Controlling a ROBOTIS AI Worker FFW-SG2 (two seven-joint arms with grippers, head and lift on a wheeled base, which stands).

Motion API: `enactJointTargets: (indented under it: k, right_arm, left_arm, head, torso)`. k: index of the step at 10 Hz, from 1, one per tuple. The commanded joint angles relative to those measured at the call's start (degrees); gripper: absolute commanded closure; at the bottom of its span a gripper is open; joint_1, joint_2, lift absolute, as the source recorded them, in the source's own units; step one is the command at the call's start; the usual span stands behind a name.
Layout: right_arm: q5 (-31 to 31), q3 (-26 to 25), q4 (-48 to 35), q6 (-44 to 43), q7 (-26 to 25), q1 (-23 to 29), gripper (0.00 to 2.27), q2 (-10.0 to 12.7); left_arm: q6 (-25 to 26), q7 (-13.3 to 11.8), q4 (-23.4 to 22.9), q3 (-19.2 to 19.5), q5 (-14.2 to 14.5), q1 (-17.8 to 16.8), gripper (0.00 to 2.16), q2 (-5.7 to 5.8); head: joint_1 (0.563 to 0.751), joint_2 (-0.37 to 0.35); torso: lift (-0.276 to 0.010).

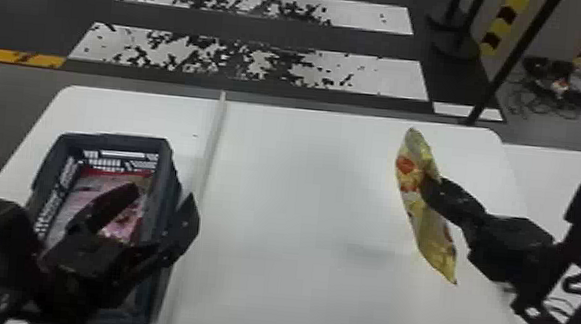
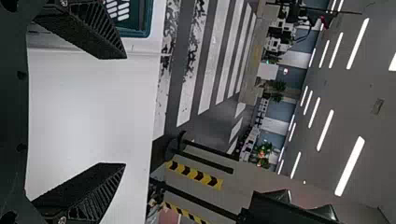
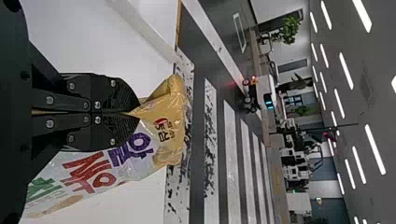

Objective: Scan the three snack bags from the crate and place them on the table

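OK so, starting at the right gripper: it's closed up tight on the gold snack bag, with its 2 black fingers pinching the bag by an edge. The right wrist view shows those fingers pressed nearly flat together, and the bag has a pale middle with big purple, red and green lettering between yellowish ends. In the head view the bag is held over the right part of the white table, kinda slanted, with its far end leaning toward the left and its near end toward the right. Can't really tell if the bottom of it touches the tabletop.

Over on the other side, the left gripper has its 2 fingers spread wide. In the head view it overlaps the near part of the dark crate, and it's up well above the tabletop. Inside the crate there's some pink and red snack packaging, partly hidden behind the gripper, so no clue how many bags that is.

Moving out a bit, a thin pale strip runs along the table just beside the crate, between it and the gold bag. Past the table's far edge there are worn white floor stripes, then a black post and a messy pile of cables off to the right.
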Motion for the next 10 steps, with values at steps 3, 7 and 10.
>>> enactJointTargets:
  k: [3,7,10]
  right_arm:
    - [-20.67,-8.98,0.27,15.34,1.82,-1.03,2.25,0.58]
    - [-27.70,-10.21,12.75,21.85,2.53,-7.01,2.25,0.58]
    - [-17.60,-9.68,24.53,21.32,5.78,-15.27,2.03,0.49]
  left_arm:
    - [0.18,0.16,-0.14,-1.53,-1.90,-0.05,0.05,-0.15]
    - [0.18,-0.10,1.36,-1.62,-2.16,-1.10,0.05,-0.15]
    - [0.18,-0.19,2.67,-1.71,-2.42,-1.80,0.05,-0.15]
  head:
    - [0.695,-0.063]
    - [0.695,-0.045]
    - [0.695,-0.072]
  torso:
    - [-0.062]
    - [-0.062]
    - [-0.062]
